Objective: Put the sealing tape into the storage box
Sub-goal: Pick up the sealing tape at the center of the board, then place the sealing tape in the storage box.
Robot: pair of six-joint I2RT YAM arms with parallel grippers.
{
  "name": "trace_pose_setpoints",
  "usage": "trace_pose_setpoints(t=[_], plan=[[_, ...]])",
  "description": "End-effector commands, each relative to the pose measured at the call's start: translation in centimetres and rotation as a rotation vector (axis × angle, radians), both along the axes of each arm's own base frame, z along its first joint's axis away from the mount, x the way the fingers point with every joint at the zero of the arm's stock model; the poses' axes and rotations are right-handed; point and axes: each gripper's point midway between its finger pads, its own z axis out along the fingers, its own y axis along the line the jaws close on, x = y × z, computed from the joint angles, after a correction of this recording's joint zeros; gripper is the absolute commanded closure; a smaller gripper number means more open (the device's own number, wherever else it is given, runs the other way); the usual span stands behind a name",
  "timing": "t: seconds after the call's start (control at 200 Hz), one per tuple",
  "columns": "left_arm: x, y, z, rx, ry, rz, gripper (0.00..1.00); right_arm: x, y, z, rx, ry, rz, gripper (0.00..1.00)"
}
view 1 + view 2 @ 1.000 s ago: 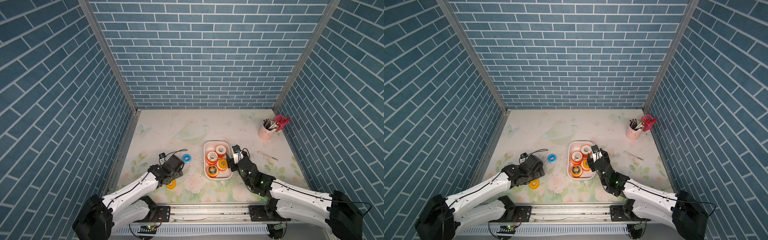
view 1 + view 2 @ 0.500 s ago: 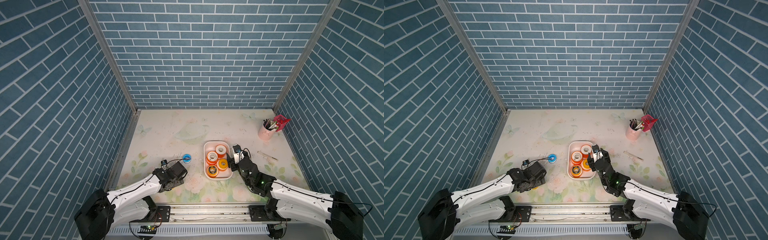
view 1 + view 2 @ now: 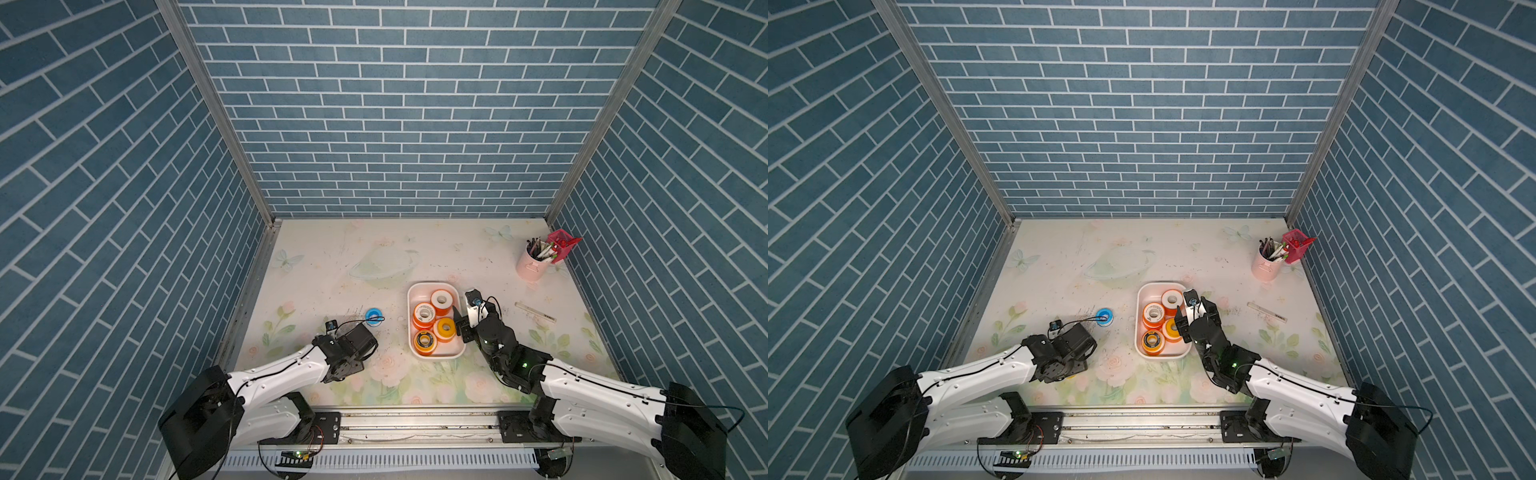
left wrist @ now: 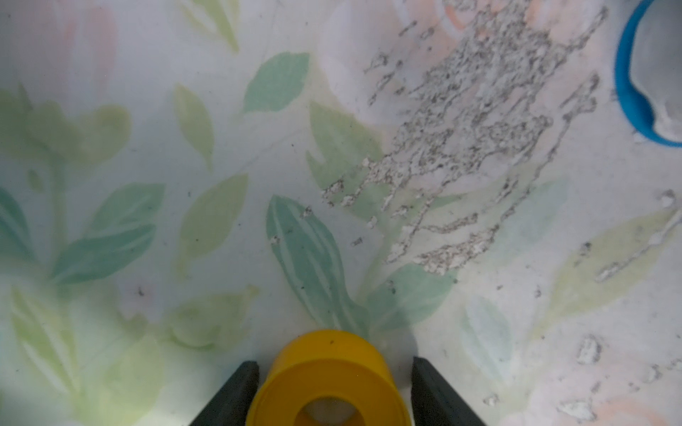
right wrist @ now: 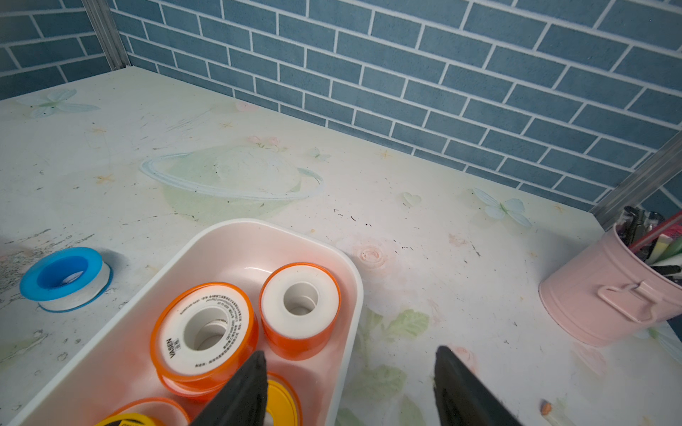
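Four rolls of sealing tape lie inside the storage box (image 3: 434, 284), which sits at lower centre in both top views. They are a white-faced orange roll (image 3: 441, 300) toward its upper end, a second orange roll (image 3: 423, 314) beside it, then an orange-and-yellow roll (image 3: 444, 328) and a yellow-and-black roll (image 3: 424, 341) at the lower end. Two rolls lie outside the box on the table (image 3: 374, 257). The blue roll (image 3: 374, 318) lies flat to the left of the box, apart from it and untouched. The yellow roll (image 4: 328, 372) shows plainly only in the left wrist view, resting on the table between the jaws of the left gripper (image 4: 334, 361). The fingers (image 4: 236, 398) flank it closely on both sides, but I cannot tell whether they press on it. The right gripper (image 5: 350, 352) hangs over the box's right rim with its jaws spread wide and empty. I judge the task roughly two thirds done. The yellow roll is at the grasping stage, its lift and carry to the box not yet made, and the blue roll comes after it. Bare floor shows at the box's upper left corner.
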Motion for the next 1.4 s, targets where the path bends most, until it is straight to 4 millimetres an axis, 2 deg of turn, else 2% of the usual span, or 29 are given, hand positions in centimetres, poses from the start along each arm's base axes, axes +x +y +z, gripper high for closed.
trace_pose_setpoints(t=[0.0, 0.145, 0.3, 0.415, 0.57, 0.705, 0.81, 0.9, 1.05, 1.27, 1.395], plan=[[-0.5, -0.6, 0.2, -0.017, 0.023, -0.034, 0.40, 0.1, -0.6, -0.2, -0.002, -0.008, -0.024, 0.29], [-0.5, -0.7, 0.9, -0.018, 0.011, -0.042, 0.43, 0.1, -0.6, -0.1, 0.001, -0.010, -0.026, 0.29], [1.4, -2.5, 3.9, -0.047, -0.053, -0.078, 0.43, 0.2, -1.0, -0.1, 0.003, -0.013, -0.047, 0.29], [3.9, -4.2, 7.1, -0.029, -0.113, -0.122, 0.43, 0.4, -2.0, -0.3, 0.018, -0.014, -0.092, 0.29], [8.8, -9.1, 12.1, -0.018, -0.193, -0.225, 0.43, 1.2, -4.9, -0.6, 0.071, -0.002, -0.198, 0.29], [13.0, -14.6, 14.2, -0.044, -0.230, -0.324, 0.43, 1.6, -7.4, -1.0, 0.134, 0.009, -0.276, 0.30], [15.5, -19.0, 14.1, -0.080, -0.228, -0.404, 0.43, 1.7, -8.4, -1.2, 0.146, 0.005, -0.309, 0.30], [17.1, -22.3, 13.0, -0.118, -0.217, -0.456, 0.45, 1.8, -8.7, -1.6, 0.142, 0.010, -0.322, 0.30], [19.2, -25.9, 11.9, -0.106, -0.210, -0.494, 0.45, 2.0, -8.6, -2.2, 0.119, 0.028, -0.328, 0.31], [19.6, -29.6, 9.5, -0.091, -0.183, -0.548, 0.45, 2.1, -8.7, -2.5, 0.111, 0.035, -0.333, 0.31], [19.4, -30.0, 8.0, -0.072, -0.157, -0.563, 0.44, 2.1, -8.7, -2.4, 0.118, 0.034, -0.332, 0.31]])
